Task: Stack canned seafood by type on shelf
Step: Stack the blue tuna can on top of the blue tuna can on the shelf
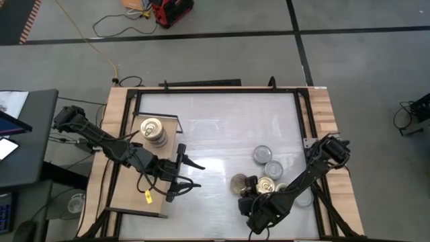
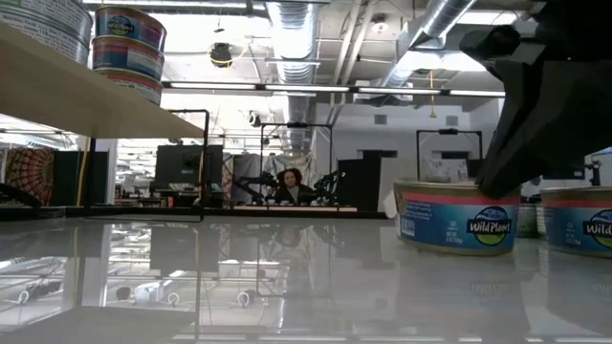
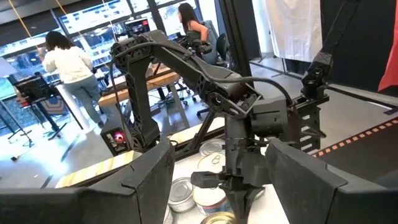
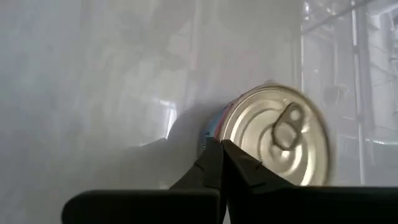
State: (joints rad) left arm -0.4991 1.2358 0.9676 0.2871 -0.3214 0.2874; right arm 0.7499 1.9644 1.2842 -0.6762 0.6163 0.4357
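Note:
The shelf (image 1: 127, 195) is a light wooden board in a black frame at the table's left; from the low view its board (image 2: 96, 96) stands raised. A stack of tins (image 1: 153, 130) stands on it. Several more tins of canned seafood lie flat on the white table at the right (image 1: 262, 154) (image 1: 273, 168) (image 1: 267, 185). My right gripper (image 4: 221, 148) is shut, its tips at the edge of a gold pull-tab tin (image 4: 277, 134) (image 1: 238, 182). My left gripper (image 1: 190, 176) hovers open at the shelf's right edge, with nothing between its fingers. My right gripper's shut fingertips (image 4: 211, 158) stand at the rim (image 4: 219, 129) of the gold tin's top, on one side of it; I cannot tell whether they touch. They come slanting down from above. The tin sits flat on the table, top up.
Black frame rails run along the table's far, left and right sides (image 1: 215, 91). Two labelled tins (image 2: 459, 218) (image 2: 579, 222) show close in the low view. A yellow tag (image 1: 148, 196) hangs from my left arm's cable. A person sits at a desk in the room behind (image 2: 290, 186).

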